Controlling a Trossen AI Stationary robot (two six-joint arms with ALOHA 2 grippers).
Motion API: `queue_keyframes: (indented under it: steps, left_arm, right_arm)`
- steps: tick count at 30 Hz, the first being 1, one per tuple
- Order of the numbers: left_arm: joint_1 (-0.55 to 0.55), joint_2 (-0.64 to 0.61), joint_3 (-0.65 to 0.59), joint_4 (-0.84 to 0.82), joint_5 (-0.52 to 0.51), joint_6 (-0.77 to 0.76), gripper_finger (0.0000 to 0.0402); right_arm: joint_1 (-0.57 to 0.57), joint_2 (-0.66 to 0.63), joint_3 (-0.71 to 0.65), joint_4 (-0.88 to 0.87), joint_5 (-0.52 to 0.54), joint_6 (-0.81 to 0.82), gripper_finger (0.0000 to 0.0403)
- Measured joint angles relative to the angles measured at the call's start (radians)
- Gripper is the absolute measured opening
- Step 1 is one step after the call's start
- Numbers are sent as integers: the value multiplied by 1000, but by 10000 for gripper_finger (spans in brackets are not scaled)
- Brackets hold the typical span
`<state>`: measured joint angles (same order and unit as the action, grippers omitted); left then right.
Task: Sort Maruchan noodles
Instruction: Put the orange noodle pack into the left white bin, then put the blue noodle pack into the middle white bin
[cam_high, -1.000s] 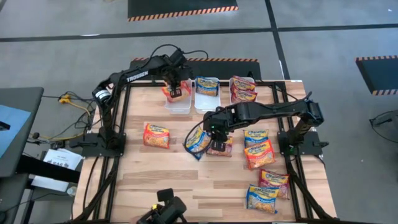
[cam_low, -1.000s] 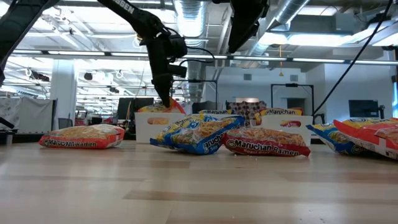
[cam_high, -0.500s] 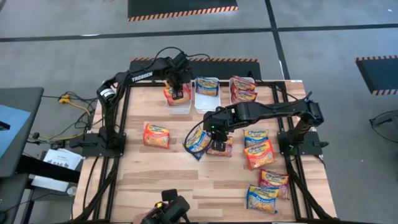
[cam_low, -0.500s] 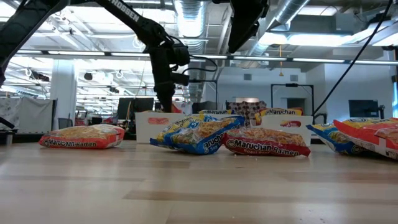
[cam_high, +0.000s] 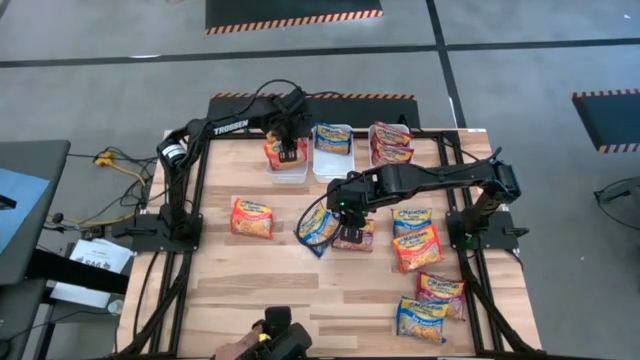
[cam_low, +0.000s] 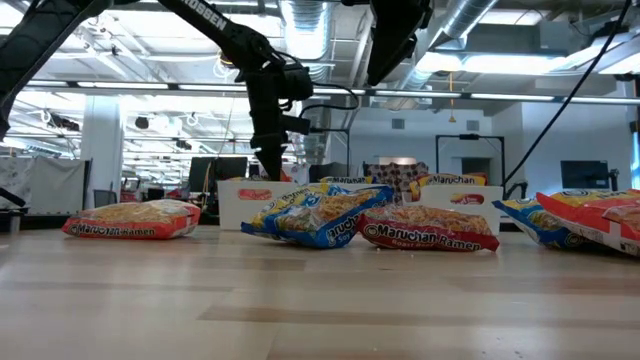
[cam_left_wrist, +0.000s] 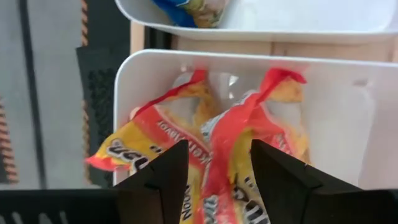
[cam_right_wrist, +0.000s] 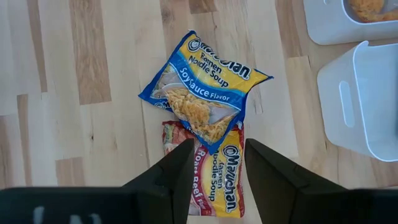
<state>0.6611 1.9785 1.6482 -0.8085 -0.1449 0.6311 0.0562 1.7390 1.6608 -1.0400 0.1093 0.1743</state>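
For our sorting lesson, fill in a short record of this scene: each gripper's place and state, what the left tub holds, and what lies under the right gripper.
left gripper: open, above the left tub
left tub contents: orange packets
right gripper: open, over the table centre
under right gripper: blue packet overlapping a dark red packet
middle tub: a blue packet inside

My left wrist picture cuts off the orange packets (cam_left_wrist: 249, 162) at its edge. The blue packet (cam_right_wrist: 202, 93) covers part of the dark red packet (cam_right_wrist: 214, 177) beneath it.
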Motion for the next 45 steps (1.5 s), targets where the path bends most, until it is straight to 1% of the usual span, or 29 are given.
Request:
queue_keyframes:
  steps: [6, 9, 13, 18, 20, 22, 24, 27, 31, 35, 39, 45]
  left_arm:
    - [-16, -1, 0, -16, -26, 5, 165]
    - [-27, -1, 20, -39, -59, 9, 165]
    - [-33, -2, 99, -91, -94, -19, 165]
    - [-33, -3, 248, -254, -73, -112, 165]
    - [-28, -3, 303, -337, -33, -168, 165]
    - [-24, -4, 355, -403, 46, -219, 165]
    - [-18, -4, 386, -457, 155, -273, 165]
    - [-9, -6, 398, -531, 326, -319, 165]
    - [-12, -36, 347, -624, 498, -295, 164]
    - [-33, -117, 227, -594, 605, -272, 164]
    - [-58, -236, 60, -489, 635, -293, 164]
    - [-110, -472, -263, -245, 637, -392, 164]
  right_arm:
    - [0, 0, 0, -16, 0, -3, 166]
    - [-1, 0, 0, -40, 0, -3, 166]
    - [-1, 0, 0, -55, 0, -14, 166]
    - [-10, 0, 0, -90, 1, -26, 166]
    - [-16, 0, 0, -128, 1, -26, 166]
    - [-25, 0, 0, -167, 1, -25, 166]
    - [-31, 0, 0, -206, 1, -21, 166]
    - [-40, -1, -6, -252, 18, -1, 166]
    - [-40, -25, -91, -285, 50, 49, 166]
    - [-40, -94, -218, -279, 50, 147, 166]
    - [-38, -190, -336, -238, 50, 236, 166]
    - [-36, -340, -482, -123, 47, 362, 166]
